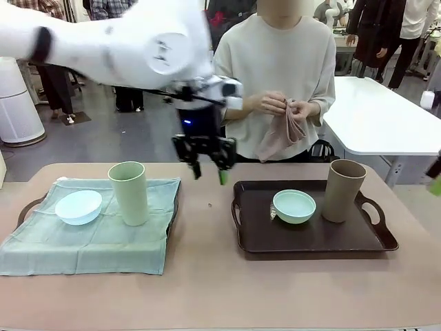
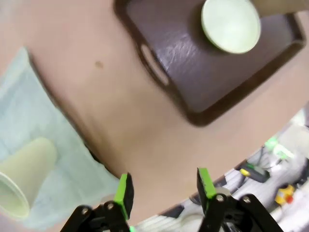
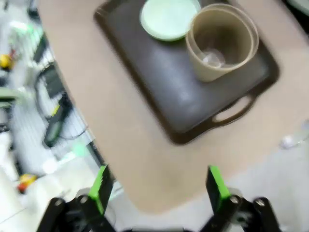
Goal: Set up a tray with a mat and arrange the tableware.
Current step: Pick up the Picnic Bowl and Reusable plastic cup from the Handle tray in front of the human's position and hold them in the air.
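Observation:
On the left, a teal mat (image 1: 103, 238) covers a dark tray (image 1: 27, 207) and carries a pale blue bowl (image 1: 78, 207) and a pale green cup (image 1: 129, 193). A bare dark brown tray (image 1: 313, 234) on the right holds a mint green bowl (image 1: 294, 206) and a tan cup (image 1: 343, 191). My left gripper (image 1: 208, 170) hangs open and empty above the table between the two trays. Its wrist view shows the gripper (image 2: 165, 191), the brown tray (image 2: 193, 92), the mint bowl (image 2: 231, 24), the mat (image 2: 29, 125) and the green cup (image 2: 24, 179). My right gripper (image 3: 157, 186) is open and empty, high beyond the table's edge, looking at the tray (image 3: 164, 82), bowl (image 3: 169, 17) and tan cup (image 3: 219, 41).
A person at the far side holds a pinkish-tan cloth (image 1: 282, 134) in both hands. A white table (image 1: 386, 110) stands at the back right. A small speck (image 1: 210, 204) lies on the tabletop between the trays.

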You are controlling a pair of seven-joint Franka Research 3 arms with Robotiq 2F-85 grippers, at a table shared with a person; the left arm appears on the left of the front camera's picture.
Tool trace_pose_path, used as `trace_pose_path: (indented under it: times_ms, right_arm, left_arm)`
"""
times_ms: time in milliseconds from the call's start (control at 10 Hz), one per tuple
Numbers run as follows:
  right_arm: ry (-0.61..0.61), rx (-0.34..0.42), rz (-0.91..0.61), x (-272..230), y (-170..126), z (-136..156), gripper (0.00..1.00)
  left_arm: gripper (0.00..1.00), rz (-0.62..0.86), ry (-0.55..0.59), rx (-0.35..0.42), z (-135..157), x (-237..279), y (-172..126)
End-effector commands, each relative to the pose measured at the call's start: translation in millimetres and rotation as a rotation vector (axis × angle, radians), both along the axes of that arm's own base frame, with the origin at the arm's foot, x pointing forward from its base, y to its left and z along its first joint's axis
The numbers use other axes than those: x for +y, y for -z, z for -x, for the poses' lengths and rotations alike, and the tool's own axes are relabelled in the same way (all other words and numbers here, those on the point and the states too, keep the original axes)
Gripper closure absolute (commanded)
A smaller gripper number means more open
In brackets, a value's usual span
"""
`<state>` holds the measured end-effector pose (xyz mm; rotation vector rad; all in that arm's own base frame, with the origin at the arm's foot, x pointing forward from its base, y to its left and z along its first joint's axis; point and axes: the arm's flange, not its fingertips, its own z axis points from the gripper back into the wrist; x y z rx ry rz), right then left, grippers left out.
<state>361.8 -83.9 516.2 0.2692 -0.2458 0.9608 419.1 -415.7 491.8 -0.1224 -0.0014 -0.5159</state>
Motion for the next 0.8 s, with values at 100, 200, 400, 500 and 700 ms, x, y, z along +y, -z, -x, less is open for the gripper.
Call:
trace_pose_path:
  times_ms: [100,200,400,500,700]
  right_arm:
    - [0.181,-0.166,-0.201,11,-23,-38,0.0]
    - [0.17,-0.184,-0.22,17,-31,-47,0.0]
    - [0.035,-0.151,-0.202,26,-33,-59,0.0]
    - [-0.058,-0.144,-0.165,24,-32,-59,0.0]
    - [-0.232,-0.195,-0.097,8,-28,-53,0.0]
  left_arm:
    - [0.3,-0.107,0.03,0.0,-38,-57,1]
    - [0.3,-0.099,0.015,-0.018,-41,-69,10]
    - [0.3,-0.068,0.002,-0.007,-41,-92,18]
    - [0.3,-0.059,-0.002,-0.029,-35,-105,20]
    - [0.3,-0.051,0.01,-0.091,-27,-129,27]
